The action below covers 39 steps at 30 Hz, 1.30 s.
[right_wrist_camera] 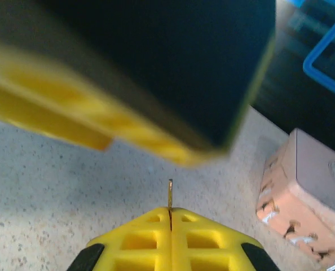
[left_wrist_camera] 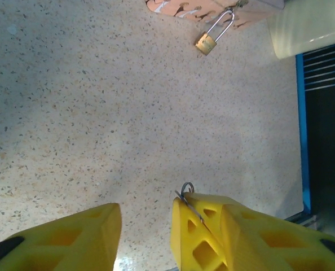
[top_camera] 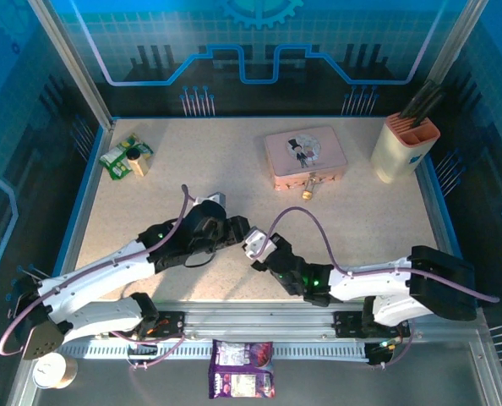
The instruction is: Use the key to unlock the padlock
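While the right fingers [right_wrist_camera: 139, 240] clamp the key [right_wrist_camera: 170, 193], the left fingers [left_wrist_camera: 71, 237] gape empty; the padlock [left_wrist_camera: 206, 43] hangs from the pink tin's clasp.

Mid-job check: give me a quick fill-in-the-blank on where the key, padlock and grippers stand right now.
The right gripper is shut on the ___. The left gripper's jaws stand ___. The padlock hangs from the clasp of the ___ tin.
Missing words: key; open; pink.
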Motion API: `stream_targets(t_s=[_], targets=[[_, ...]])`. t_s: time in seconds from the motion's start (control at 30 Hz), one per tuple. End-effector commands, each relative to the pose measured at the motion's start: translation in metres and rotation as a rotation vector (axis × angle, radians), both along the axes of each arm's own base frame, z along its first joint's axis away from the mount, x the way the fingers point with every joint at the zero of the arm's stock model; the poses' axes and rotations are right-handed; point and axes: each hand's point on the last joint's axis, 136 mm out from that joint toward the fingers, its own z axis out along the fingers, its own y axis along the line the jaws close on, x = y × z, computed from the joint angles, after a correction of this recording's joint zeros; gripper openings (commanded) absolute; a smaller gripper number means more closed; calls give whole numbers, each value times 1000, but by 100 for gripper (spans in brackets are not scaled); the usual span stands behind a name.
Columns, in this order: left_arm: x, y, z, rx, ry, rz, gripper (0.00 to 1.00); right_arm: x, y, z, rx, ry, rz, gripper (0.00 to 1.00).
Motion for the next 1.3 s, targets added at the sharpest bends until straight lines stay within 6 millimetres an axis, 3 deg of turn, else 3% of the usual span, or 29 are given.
stream_targets(t_s=[0.0,0.63,1.27], targets=[[6,-3,22,-36,-49,20,46,0,6,17,53,-89,-8,0],[0,16,16,30,-39,49,25,-5,26,18,66,-128,6,0],[-7,20,11,6,-17,52,17,-9,42,30,105,-137,25,0]])
